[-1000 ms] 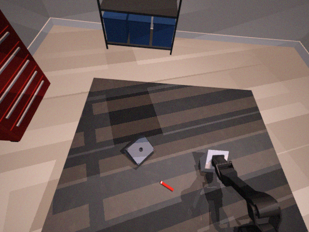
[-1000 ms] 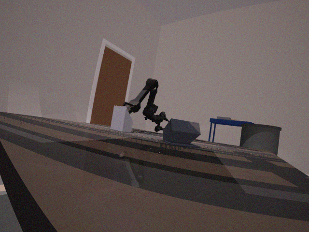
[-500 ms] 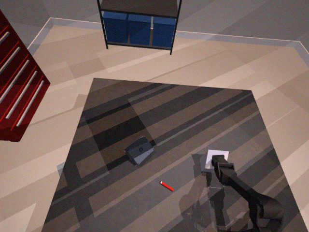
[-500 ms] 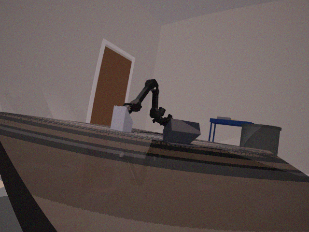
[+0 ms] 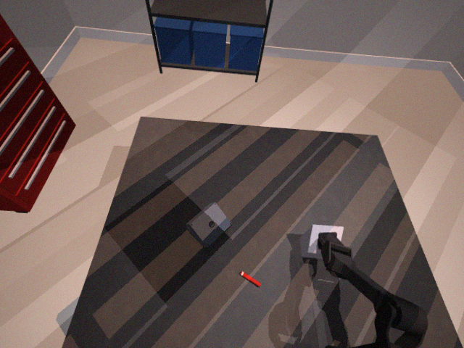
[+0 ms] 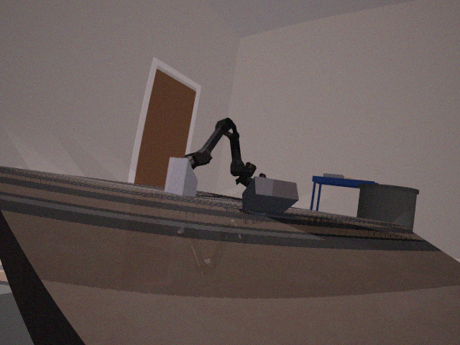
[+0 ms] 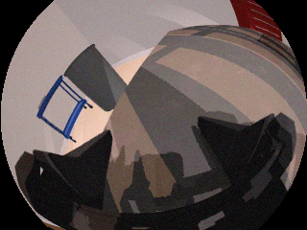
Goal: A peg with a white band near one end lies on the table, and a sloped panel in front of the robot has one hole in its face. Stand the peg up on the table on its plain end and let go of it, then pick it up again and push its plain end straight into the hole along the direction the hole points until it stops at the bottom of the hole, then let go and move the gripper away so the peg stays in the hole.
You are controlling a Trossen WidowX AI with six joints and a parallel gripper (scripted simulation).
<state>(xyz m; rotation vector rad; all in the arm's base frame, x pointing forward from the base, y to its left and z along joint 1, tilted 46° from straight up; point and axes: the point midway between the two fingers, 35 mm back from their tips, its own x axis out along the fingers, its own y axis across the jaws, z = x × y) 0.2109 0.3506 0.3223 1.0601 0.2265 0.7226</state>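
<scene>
The red peg (image 5: 250,278) lies flat on the striped table (image 5: 168,157), its white band at the upper-left end. The grey sloped panel (image 5: 204,228) (image 6: 269,195) stands further up and to the left of the peg, with its dark hole (image 5: 211,223) in the top face. In the wrist view, my gripper (image 7: 155,128) (image 6: 249,177) is open wide with only bare table between the fingers. It hangs above the table, apart from the peg. The peg does not show in the wrist view or in the exterior view. In the top view the fingers are out of frame, past the bottom edge.
A white block (image 5: 333,230) (image 6: 180,182) stands at the arm's base. Beyond the table are a red drawer cabinet (image 5: 22,123) (image 7: 252,7), a shelf with blue bins (image 5: 209,40), a blue side table (image 6: 334,182) (image 7: 60,107), a grey bin (image 6: 386,205) and a door (image 6: 163,129).
</scene>
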